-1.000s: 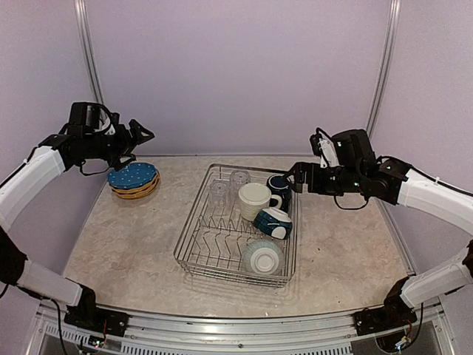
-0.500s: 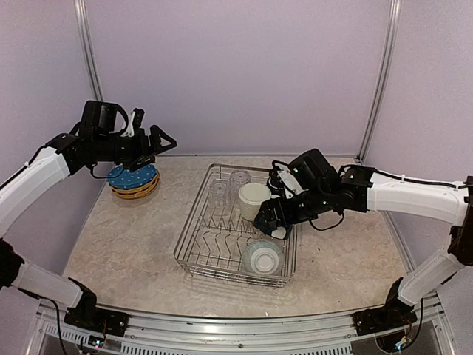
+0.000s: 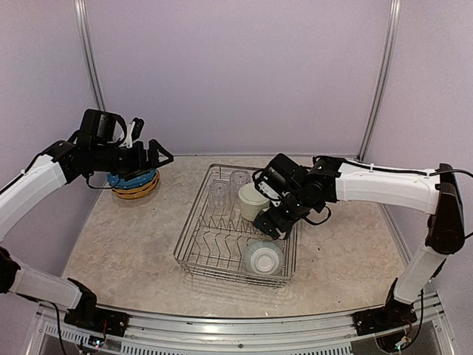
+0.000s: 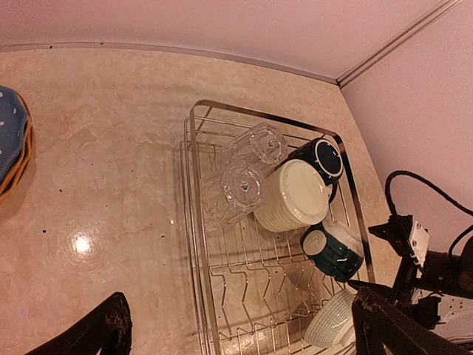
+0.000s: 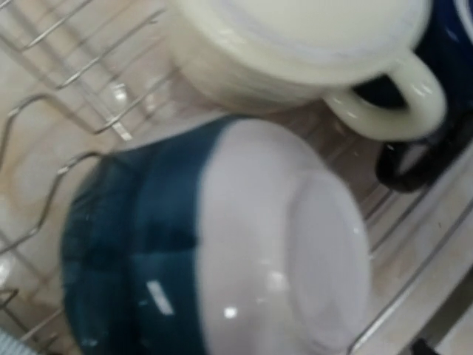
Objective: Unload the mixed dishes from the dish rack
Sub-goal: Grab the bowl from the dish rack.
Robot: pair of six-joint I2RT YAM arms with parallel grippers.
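Note:
The dish rack (image 3: 214, 248) stands mid-table, a silver wire basket. It holds two clear tumblers (image 4: 242, 188), a cream mug (image 4: 295, 194), a dark navy mug (image 4: 325, 157), a teal-and-white bowl (image 4: 332, 251) on its side and a ribbed pale bowl (image 3: 262, 257). My right gripper (image 3: 272, 222) is down in the rack at the teal-and-white bowl (image 5: 222, 244), which fills its wrist view; its dark fingertips (image 4: 359, 284) stand apart beside the bowl, open. My left gripper (image 3: 159, 155) hangs open and empty above the stacked blue and mustard plates (image 3: 133, 181).
The plate stack sits at the table's back left, outside the rack. The rack's upright tines (image 4: 251, 285) hold nothing. Purple walls close the back and sides. The cream mug's handle (image 5: 399, 96) points toward the navy mug (image 5: 451, 44).
My right arm swung left and down from the table's right side into the rack, onto the teal-and-white bowl. My left gripper shifted a little right above the plates.

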